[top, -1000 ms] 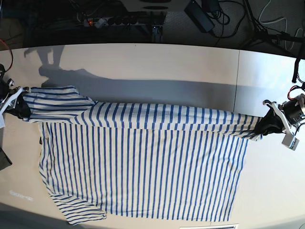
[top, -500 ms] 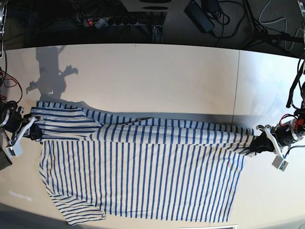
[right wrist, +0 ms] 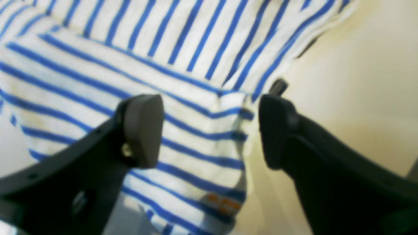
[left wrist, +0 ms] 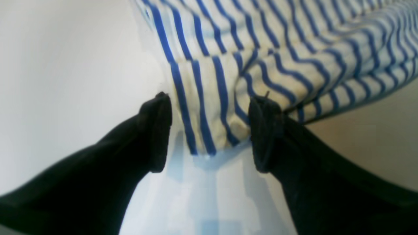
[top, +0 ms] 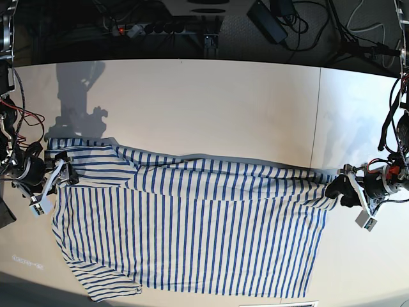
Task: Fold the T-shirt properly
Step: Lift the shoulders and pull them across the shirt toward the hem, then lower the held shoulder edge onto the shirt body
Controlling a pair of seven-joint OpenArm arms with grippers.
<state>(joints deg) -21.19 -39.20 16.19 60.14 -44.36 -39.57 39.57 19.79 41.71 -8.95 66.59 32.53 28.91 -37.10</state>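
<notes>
The T-shirt, cream with thin blue stripes, lies flat across the table with its upper long edge folded over toward the front. My left gripper sits at the shirt's right end. In the left wrist view its black fingers stand open around a folded corner of the T-shirt resting on the table. My right gripper is at the sleeve end on the left. In the right wrist view the right gripper is open, with the T-shirt lying loose between the pads.
A seam in the white table runs front to back at the right. Behind the back edge lie a power strip and cables. A dark object sits at the left edge. An orange label shows on the shirt's hem.
Both grippers came down and forward with the folded edge, laying it on the table. Both then opened and let go of the shirt.
</notes>
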